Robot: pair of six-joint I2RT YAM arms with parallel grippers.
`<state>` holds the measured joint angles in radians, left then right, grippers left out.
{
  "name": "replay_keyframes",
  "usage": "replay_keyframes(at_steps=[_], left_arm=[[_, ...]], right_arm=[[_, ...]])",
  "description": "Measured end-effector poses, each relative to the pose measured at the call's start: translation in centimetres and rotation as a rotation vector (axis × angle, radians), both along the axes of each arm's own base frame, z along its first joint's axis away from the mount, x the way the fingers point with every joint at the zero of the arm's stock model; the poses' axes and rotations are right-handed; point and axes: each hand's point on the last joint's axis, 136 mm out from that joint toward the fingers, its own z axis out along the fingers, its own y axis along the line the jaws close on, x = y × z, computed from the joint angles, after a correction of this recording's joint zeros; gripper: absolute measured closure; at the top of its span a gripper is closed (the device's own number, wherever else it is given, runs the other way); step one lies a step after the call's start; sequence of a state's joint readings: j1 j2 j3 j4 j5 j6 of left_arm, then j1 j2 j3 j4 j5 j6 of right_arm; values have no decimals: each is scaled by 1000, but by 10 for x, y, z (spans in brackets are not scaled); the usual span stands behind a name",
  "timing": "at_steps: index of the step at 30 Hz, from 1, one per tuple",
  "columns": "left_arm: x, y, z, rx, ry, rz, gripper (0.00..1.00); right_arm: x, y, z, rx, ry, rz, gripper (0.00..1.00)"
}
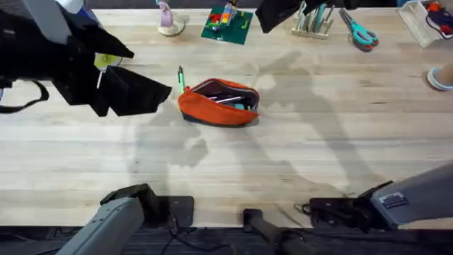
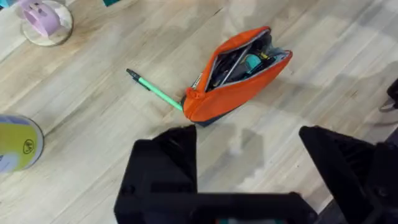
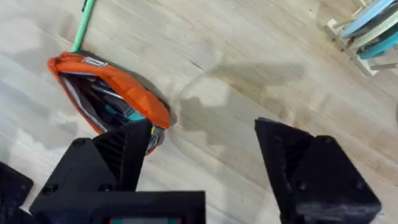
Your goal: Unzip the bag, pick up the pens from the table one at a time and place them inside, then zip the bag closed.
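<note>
Orange bag [image 1: 216, 106] unzipped w/ pens inside; green pen [image 1: 181, 78] beside.

No lettering can be read anywhere. The bag [image 2: 239, 74] carries a small pale tag at its end near the zipper, and there may be print on it, but it is too small to make out. A yellow roll [image 2: 18, 144] on the table [image 2: 93, 112] bears a round dark mark that cannot be made out as letters.
</note>
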<state>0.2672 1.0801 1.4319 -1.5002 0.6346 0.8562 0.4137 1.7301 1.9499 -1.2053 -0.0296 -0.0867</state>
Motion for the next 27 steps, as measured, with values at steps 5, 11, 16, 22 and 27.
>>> replay_keyframes(at_steps=[5, 11, 16, 22, 27], left_arm=[[5, 1, 2, 7, -26, 0, 6], [22, 12, 8, 38, -76, 61, 7], [48, 43, 3, 40, -20, 330, 8], [66, 70, -24, 3, 154, 610, 8], [73, 74, -43, -24, 260, 673, 7]], right_arm=[[-2, -1, -1, -5, 11, 0, 3], [-5, -2, -3, -10, 23, 0, 3], [-6, -2, -3, -11, 26, 0, 3], [-7, -3, -4, -14, 31, 0, 3], [-8, -4, -5, -17, 38, 0, 3]])
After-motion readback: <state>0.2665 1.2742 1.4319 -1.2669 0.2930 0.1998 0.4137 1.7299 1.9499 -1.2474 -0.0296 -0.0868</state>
